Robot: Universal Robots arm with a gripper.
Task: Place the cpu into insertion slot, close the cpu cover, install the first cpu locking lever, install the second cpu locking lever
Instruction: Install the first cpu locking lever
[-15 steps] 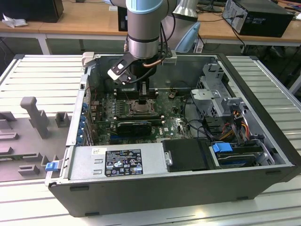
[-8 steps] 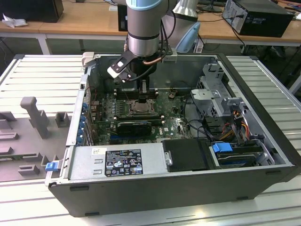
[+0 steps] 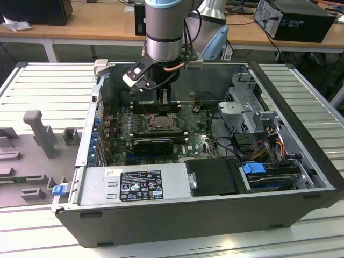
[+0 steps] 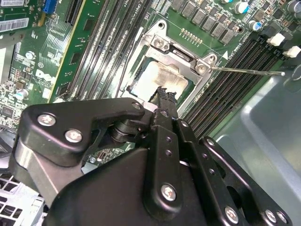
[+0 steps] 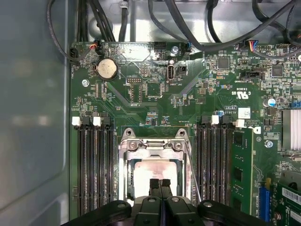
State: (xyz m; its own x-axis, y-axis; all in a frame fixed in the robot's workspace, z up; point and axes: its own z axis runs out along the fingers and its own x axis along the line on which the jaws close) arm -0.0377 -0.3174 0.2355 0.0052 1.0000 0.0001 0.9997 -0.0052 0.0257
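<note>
The cpu lies in the slot, with the cover flat around it. I see its top pale and shiny, and my gripper, fingers pressed together, just over it.

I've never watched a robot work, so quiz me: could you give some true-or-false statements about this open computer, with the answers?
1. The pale square chip lies in the metal-rimmed socket of the green circuit board. True.
2. A round silver coin battery sits on the board. True.
3. The black gripper's fingers are spread wide. False: they are shut together.
4. The gripper hangs above the battery. False: it hangs above the chip.
</note>
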